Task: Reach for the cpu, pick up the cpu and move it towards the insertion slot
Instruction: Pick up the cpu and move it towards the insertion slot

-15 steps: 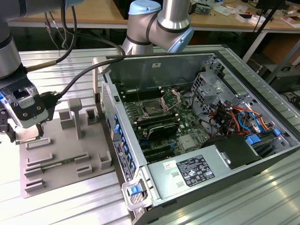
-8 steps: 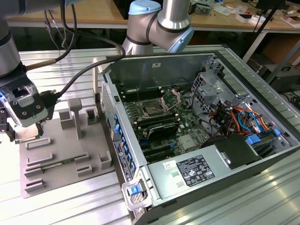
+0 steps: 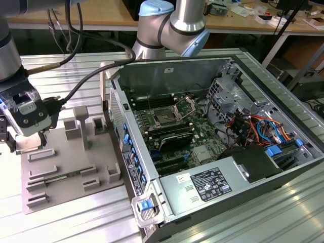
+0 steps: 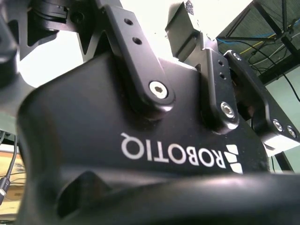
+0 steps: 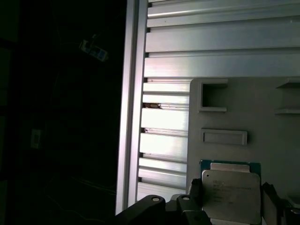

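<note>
In the first wrist view the cpu [image 5: 232, 187] is a small square chip with a pale silvery top and a green rim, lying at the edge of the grey tray [image 5: 243, 117]. My gripper [image 5: 232, 199] has a dark finger [image 5: 195, 192] pressed against each of two opposite sides of the chip, shut on it. In the exterior view the gripper [image 3: 24, 142] hangs low over the tray's [image 3: 76, 167] end at that view's left. The insertion slot [image 3: 164, 119], a dark square socket with its metal frame hinged open, lies on the green board inside the open computer case, near that view's middle.
The tray carries raised grey blocks [image 3: 81, 124] and a thin green memory stick [image 3: 66, 175]. The case's upright side wall [image 3: 126, 147] stands between tray and socket. Cables [image 3: 253, 124], a drive cage [image 3: 223, 93] and a power supply [image 3: 212, 185] crowd the case. Ribbed aluminium table [image 5: 206, 61] surrounds everything.
</note>
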### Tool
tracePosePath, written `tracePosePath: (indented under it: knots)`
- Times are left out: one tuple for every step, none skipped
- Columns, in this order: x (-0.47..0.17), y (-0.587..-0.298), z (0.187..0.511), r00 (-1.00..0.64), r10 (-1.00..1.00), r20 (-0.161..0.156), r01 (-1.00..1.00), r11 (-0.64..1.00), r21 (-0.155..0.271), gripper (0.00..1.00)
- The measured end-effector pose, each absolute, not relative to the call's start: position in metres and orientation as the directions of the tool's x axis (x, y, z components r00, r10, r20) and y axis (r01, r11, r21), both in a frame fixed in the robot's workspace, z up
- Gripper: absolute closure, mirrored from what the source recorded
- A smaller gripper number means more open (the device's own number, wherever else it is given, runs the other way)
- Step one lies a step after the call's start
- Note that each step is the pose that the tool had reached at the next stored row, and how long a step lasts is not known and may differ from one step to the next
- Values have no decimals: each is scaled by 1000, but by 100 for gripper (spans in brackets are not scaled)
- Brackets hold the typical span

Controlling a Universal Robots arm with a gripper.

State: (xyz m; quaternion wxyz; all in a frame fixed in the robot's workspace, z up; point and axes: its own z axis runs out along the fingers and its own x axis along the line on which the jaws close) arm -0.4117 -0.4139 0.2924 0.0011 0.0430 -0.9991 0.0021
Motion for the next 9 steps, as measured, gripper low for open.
tracePosePath:
  knots:
    - [-412, -414, 293, -996, -86, 2, -86, 996, -4, 45]
    - [-412, -414, 293, -996, -86, 2, -86, 996, -4, 45]
    - [-412, -414, 293, -996, -86, 2, -86, 996, -4, 45]
    - [-412, -414, 293, -996, -86, 2, -86, 996, -4, 45]
    - [-412, -414, 293, -996, -86, 2, -86, 996, -4, 45]
    - [-412, -414, 294, -996, -86, 2, -86, 996, -4, 45]
    - [-412, -414, 294, -996, -86, 2, -86, 996, -4, 45]
    - [-412, -414, 294, -996, -86, 2, -86, 996, -4, 45]
    - [-412, -414, 294, -996, -86, 2, -86, 996, -4, 45]
